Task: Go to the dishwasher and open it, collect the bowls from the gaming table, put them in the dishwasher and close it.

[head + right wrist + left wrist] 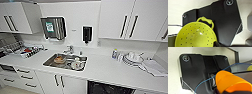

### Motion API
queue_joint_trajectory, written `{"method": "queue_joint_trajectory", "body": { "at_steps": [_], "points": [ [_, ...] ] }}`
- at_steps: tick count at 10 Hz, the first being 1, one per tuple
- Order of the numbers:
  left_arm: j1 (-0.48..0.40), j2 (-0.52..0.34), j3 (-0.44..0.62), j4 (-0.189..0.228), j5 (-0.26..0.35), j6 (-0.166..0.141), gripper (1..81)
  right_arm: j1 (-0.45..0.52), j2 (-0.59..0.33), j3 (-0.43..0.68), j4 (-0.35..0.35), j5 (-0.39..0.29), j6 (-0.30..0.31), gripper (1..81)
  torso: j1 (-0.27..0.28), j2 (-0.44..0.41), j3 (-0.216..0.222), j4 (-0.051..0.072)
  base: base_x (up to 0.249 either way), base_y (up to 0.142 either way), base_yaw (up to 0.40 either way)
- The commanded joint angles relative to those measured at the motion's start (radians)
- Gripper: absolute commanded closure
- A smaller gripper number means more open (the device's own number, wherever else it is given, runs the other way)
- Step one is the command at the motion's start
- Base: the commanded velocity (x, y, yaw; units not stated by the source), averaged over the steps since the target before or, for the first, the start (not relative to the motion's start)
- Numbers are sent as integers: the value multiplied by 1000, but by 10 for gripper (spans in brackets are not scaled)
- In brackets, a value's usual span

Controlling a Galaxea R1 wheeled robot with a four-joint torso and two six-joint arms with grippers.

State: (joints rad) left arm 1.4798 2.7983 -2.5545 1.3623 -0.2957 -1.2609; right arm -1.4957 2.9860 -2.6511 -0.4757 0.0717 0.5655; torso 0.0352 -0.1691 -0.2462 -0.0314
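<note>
An orange bowl [230, 83] looms close in the left wrist view, and my left gripper [217, 91] is shut on its edge. A thin blue cable crosses behind it. In the right wrist view a lime-yellow bowl [195, 36] with small holes and a loop handle is held by my right gripper [216, 44], shut on its rim. The dishwasher [110, 89] shows in the head view as a dark opening under the white counter, low and right of the sink. The gaming table is out of view.
The white counter [100, 68] carries a steel sink [47, 62] with dishes in it and a tap [68, 49]. A dish rack [27, 50] stands at left and stacked plates [132, 58] at right. White drawers [25, 77] sit below, wall cabinets [130, 20] above.
</note>
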Motion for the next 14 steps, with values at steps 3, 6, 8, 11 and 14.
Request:
{"method": "queue_joint_trajectory", "body": {
  "at_steps": [3,6,8,11,14],
  "points": [
    [-28,-38,-1,4,-34,-5,811,22,-26,34,0,-41,1,811,-1,0,0,0,0,0,0],
    [-26,-90,0,-9,-117,-14,811,16,-86,120,6,-36,4,811,-1,0,0,0,0,0,0],
    [-25,-115,0,-11,-183,-40,811,18,-91,126,6,-36,4,811,-1,0,-33,0,0,0,0],
    [-34,-117,17,-12,-206,-43,811,21,-91,128,6,-38,4,811,-1,0,-83,0,0,0,0],
    [-45,-258,108,-23,-375,-101,811,19,-89,128,6,-36,4,811,-1,0,-88,0,0,0,0]
  ]
}}
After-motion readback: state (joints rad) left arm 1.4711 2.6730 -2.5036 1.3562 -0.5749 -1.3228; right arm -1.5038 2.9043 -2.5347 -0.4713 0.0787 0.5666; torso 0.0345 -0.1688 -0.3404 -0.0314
